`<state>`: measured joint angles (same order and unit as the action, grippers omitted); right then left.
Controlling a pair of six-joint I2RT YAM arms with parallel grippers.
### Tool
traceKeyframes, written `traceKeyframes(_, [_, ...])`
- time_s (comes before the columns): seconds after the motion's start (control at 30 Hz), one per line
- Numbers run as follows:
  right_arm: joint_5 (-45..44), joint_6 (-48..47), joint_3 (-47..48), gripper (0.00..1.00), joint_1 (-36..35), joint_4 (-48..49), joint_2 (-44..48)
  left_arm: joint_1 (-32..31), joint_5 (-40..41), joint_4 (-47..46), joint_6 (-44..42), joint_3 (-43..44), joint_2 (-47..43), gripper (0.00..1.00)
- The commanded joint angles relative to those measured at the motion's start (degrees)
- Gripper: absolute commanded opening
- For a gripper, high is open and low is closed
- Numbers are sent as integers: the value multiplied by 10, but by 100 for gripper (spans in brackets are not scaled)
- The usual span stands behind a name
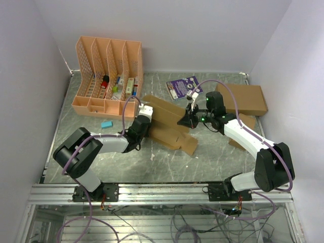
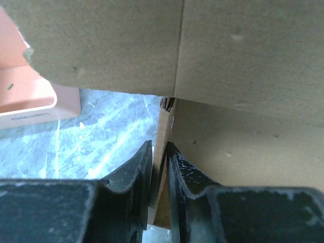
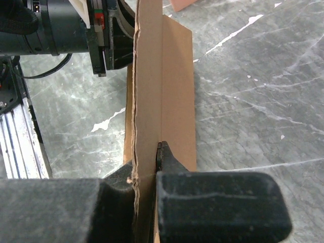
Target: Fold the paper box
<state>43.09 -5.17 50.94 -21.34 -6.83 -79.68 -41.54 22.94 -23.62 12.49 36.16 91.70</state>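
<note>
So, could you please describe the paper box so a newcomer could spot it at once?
Start at the grey marble-patterned table, then look to its middle, between the two arms. The paper box is the brown die-cut cardboard sheet there, pinched in both arms' jaws. Unlike the closed brown cardboard box at the back right, it is spread open with flaps showing.

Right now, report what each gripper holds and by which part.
Both hold the paper box: the left gripper pinches a flap's thin edge, the right gripper clamps another panel's edge.
</note>
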Motion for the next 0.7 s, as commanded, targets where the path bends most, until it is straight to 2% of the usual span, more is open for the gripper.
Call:
traceKeyframes(0.0, [21,4,8,0,-2,-6,-8,8,19,28,8,7,-17,29])
traceKeyframes(0.37, [14,-1,14,0,0,-11,-11,9,-1,114,35,12,-116,46])
traceKeyframes(0.67, [25,-15,20,0,20,-23,-5,9,-64,164,65,-9,-213,50])
